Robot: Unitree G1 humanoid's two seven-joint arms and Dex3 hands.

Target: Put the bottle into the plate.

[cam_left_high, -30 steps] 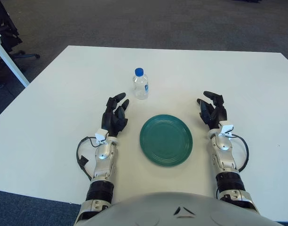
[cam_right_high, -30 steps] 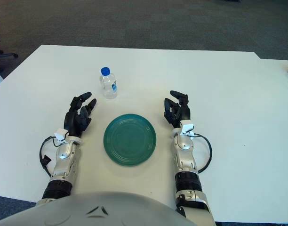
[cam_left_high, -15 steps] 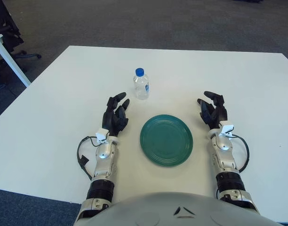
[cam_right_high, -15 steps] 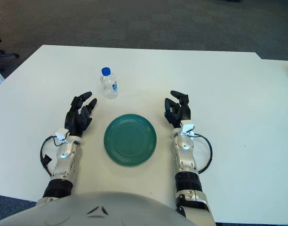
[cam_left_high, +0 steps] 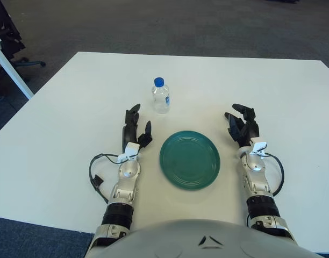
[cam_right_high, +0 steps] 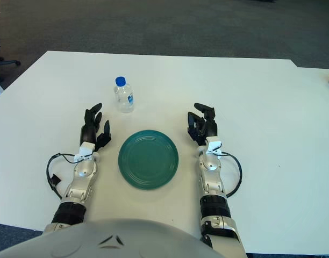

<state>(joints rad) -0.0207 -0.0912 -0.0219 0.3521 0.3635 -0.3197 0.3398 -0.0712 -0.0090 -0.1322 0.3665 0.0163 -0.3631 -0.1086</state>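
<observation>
Nearby, the bottle [cam_left_high: 161,95] stands upright beyond the green plate [cam_left_high: 190,159]; left hand [cam_left_high: 135,130] and right hand [cam_left_high: 242,125] flank the plate, fingers loosely spread, empty

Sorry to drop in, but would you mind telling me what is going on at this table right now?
A humanoid robot is set up to put the bottle onto the green plate, and nothing is held yet. The bottle stands upright on the white table, beyond the plate and to its left. The left robot hand is open, left of the plate and just short of the bottle. The right robot hand is open too, on the plate's right side.
</observation>
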